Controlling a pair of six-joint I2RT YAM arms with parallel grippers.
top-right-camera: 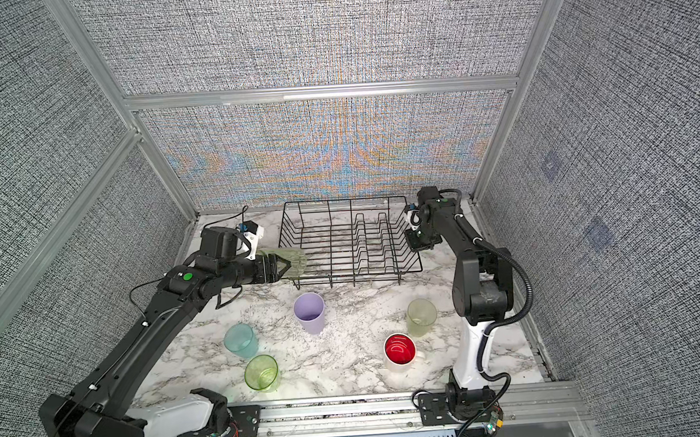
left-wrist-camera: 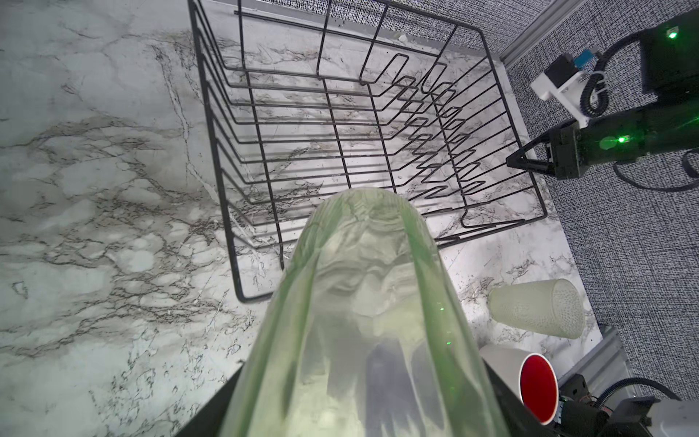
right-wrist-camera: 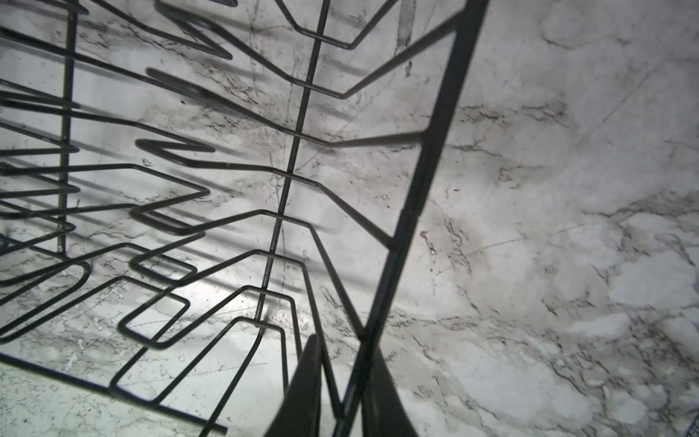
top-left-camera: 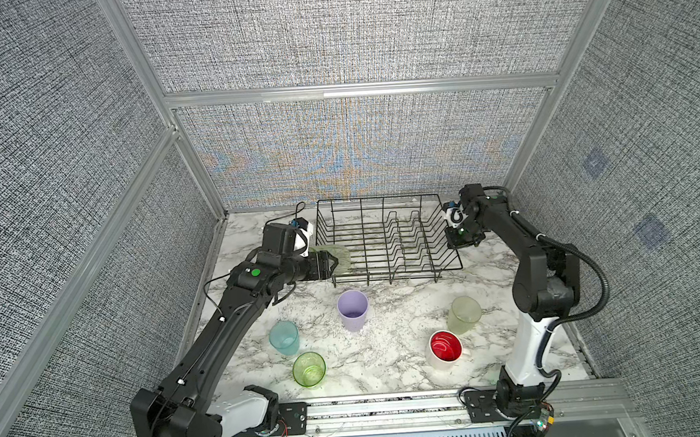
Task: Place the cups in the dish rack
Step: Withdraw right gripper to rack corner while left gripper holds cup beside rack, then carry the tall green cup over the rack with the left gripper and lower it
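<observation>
Left gripper (top-left-camera: 333,266) holds a green cup (left-wrist-camera: 359,302) sideways at the rack's (top-left-camera: 378,198) nine o'clock edge. Right gripper (top-left-camera: 454,244) pinches the three o'clock rim. Next, probably: lower the cup inside, then release.

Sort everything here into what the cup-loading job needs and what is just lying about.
Job: dish rack, held at its rim by the right gripper; tall green cup in the left gripper; lilac cup, light blue cup, short green cup, frosted cup, red-lined white cup.
Just there: marble table, fabric walls, front rail.
</observation>
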